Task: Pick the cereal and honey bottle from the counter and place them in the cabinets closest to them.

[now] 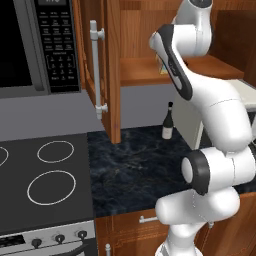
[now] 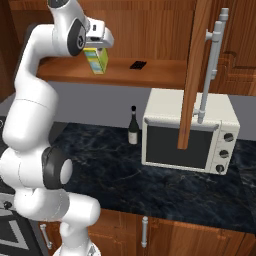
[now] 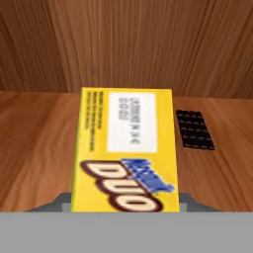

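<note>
Claw [image 2: 97, 48] is closed on the cereal [image 2: 97, 61], holding the box by its top, upright over the open cabinet's shelf [image 2: 150, 76], near a small dark slab [image 2: 138, 65]. Best to lower it until the base sits flat on the wood, then open and back straight out. Box face reads "DUO"; the fine print is illegible.

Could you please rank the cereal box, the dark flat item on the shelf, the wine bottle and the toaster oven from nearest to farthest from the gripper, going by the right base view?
1. Cereal box, in the gripper
2. Dark flat item, on the shelf to its right
3. Wine bottle, on the counter below
4. Toaster oven, lower right
</note>
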